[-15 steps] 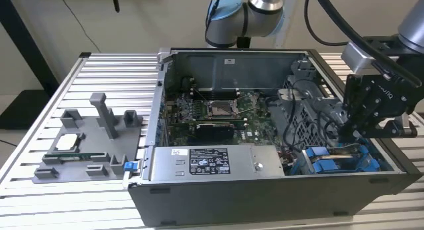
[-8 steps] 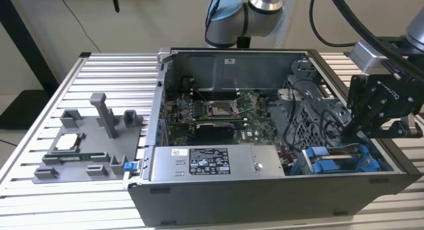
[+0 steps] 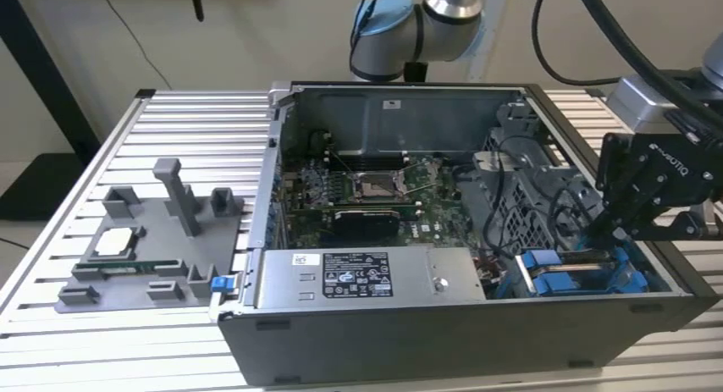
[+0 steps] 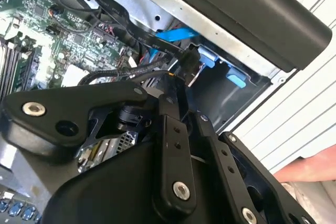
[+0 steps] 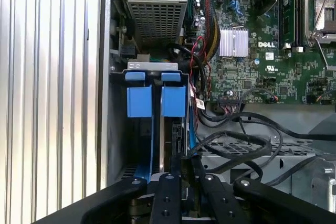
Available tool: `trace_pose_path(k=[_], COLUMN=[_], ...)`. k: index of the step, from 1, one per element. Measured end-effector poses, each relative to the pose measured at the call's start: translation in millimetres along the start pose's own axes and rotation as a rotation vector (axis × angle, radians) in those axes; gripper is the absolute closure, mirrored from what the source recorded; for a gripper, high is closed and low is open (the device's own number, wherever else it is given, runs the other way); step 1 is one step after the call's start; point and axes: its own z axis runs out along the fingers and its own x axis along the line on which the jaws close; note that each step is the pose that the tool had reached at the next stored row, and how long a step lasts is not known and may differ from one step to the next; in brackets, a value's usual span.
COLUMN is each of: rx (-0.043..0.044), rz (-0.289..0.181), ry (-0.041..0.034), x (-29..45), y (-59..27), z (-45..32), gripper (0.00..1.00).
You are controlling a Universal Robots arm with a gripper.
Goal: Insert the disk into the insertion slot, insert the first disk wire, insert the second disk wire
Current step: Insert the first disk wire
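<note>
Fingers point(image 4: 169, 109) clenched on black wire connector point(image 4: 188, 64) over the insertion slot point(image 5: 157, 98), case point(image 3: 452, 333) on slatted metal table point(image 3: 169, 121)

This looks like a robotics lab or test bench, not an office or a home. A slotted aluminium table point(image 3: 192, 121) with ribbed profile rails across its whole top carries an open desktop computer case point(image 3: 452, 341), its motherboard point(image 3: 361, 189) bare to the room. Beside the case, on the exterior view's left, a grey moulded fixture point(image 3: 181, 248) with posts and pockets holds a processor chip point(image 3: 117, 240) and a memory stick point(image 3: 128, 265) in set places. An industrial robot arm point(image 3: 452, 11) rises behind the case, with black cables point(image 3: 560, 45) looping down near it. The backdrop is a plain pale wall point(image 3: 260, 36) — bare and workmanlike.
</note>
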Motion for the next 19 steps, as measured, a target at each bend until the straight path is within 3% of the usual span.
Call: trace_pose_path(k=[6, 13, 19], rx=[0.0004, 0.0024, 0.0117], rz=[-0.034, -0.037, -0.029], ry=[0.0033, 0.0035, 0.0027], x=[0.8, 1.3, 1.4], y=[-1.2, -1.2, 1.5], z=[3.2, 4.1, 5.2], gripper=[1.00, 1.00, 1.00])
